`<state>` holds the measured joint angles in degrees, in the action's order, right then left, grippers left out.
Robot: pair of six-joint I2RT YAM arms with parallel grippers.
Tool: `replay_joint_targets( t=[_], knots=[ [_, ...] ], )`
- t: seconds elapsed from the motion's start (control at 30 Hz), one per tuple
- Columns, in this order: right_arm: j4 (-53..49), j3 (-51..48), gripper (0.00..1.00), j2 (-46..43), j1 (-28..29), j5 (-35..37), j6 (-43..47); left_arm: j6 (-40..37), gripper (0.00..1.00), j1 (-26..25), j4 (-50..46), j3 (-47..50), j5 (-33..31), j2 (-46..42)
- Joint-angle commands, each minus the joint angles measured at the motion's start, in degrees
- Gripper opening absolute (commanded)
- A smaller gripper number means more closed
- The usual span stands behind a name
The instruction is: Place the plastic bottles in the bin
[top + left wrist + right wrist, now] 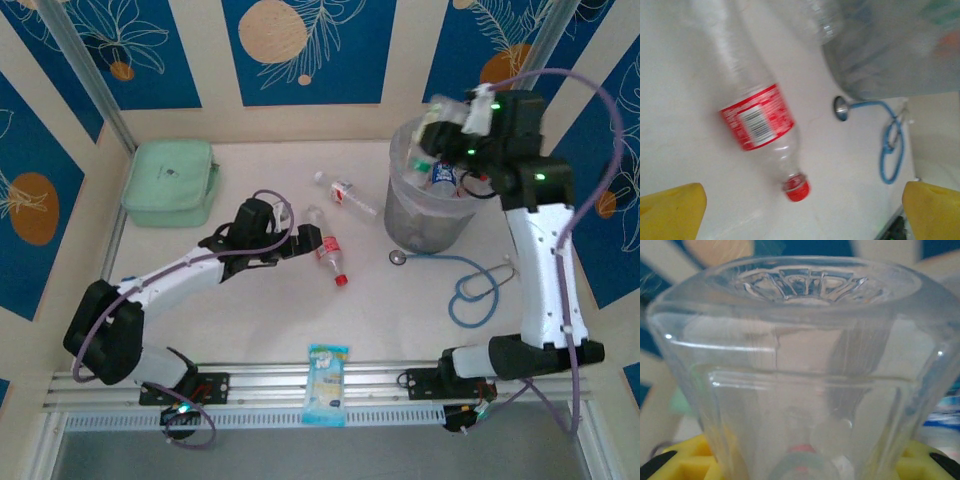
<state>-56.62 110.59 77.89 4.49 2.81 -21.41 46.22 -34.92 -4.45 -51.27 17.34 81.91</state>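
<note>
Hovering over the bin [418, 228], right gripper [450, 120] clasps 1 clear bottle [800, 365]; left gripper [802, 210] spread.

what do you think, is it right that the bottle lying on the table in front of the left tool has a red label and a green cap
Not quite: the cap is red, not green. The left wrist view shows it. The rest holds: the red-labelled bottle lies on the table in front of the left tool.
</note>
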Motion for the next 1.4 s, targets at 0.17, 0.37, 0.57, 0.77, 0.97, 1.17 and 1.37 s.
replay_joint_targets(
  t=[0.17, 0.37, 0.57, 0.77, 0.97, 1.17, 1.37],
  knots=[
    [-3.4, 2.4, 0.02, 4.8, -10.6, 16.1, 12.6, 0.4, 1.00, 0.3, -5.4, -0.4, -3.8, 0.0],
    [-0.2, 1.9, 0.02, 9.4, -15.2, 12.5, 13.1, -0.7, 1.00, 0.3, -7.1, 0.2, -2.9, -0.9],
    [-2.1, 3.4, 0.03, 15.4, -14.4, 10.2, 12.9, 0.2, 1.00, -0.3, -7.2, 0.8, -1.9, 0.5],
    [-6.5, 3.9, 0.07, 21.4, -14.2, 5.6, 11.7, 0.6, 1.00, -0.6, -7.3, 1.0, -2.2, 0.6],
    [-10.9, 4.0, 0.17, 27.3, -13.6, 2.6, 10.2, 0.1, 1.00, -0.8, -8.7, 2.4, -2.5, -0.6],
    [-12.9, 1.2, 0.31, 31.7, -12.0, 1.1, 8.5, -1.2, 1.00, -0.8, -9.4, 2.8, -1.8, -1.1],
    [-11.2, -3.2, 0.39, 33.1, -10.2, -2.0, 6.1, -2.1, 1.00, -0.8, -9.9, 2.4, -1.7, -0.9]
  ],
)
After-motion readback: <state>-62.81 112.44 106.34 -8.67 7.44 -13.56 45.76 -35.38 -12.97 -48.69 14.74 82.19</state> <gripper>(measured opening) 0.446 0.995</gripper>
